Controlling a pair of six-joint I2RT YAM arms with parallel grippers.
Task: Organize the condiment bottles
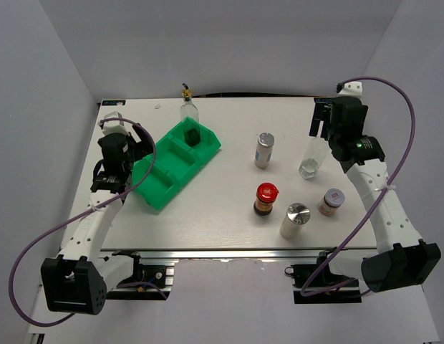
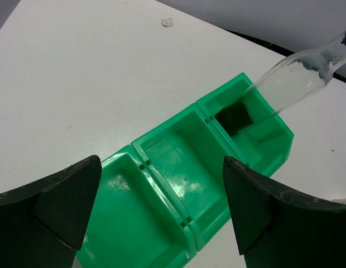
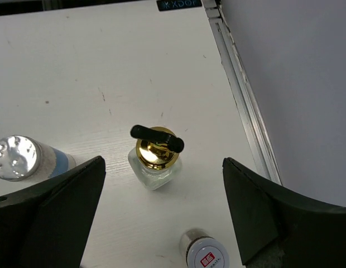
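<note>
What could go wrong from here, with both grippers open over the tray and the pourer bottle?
The right gripper hangs open above the pourer bottle; tall and narrow, it could tip toward the silver-capped shaker beside it if the close is off-centre. Another glass bottle stands inside the green tray; the left gripper, open over the tray, might knock it.

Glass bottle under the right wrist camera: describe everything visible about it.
The glass bottle is small, with a clear squarish body and a shiny gold pourer cap crossed by a black lever. It stands upright on the white table near its right edge, apart from the silver-capped shaker and the white-lidded jar. Only the table touches it; the open right gripper hovers above, fingers either side, no contact.
</note>
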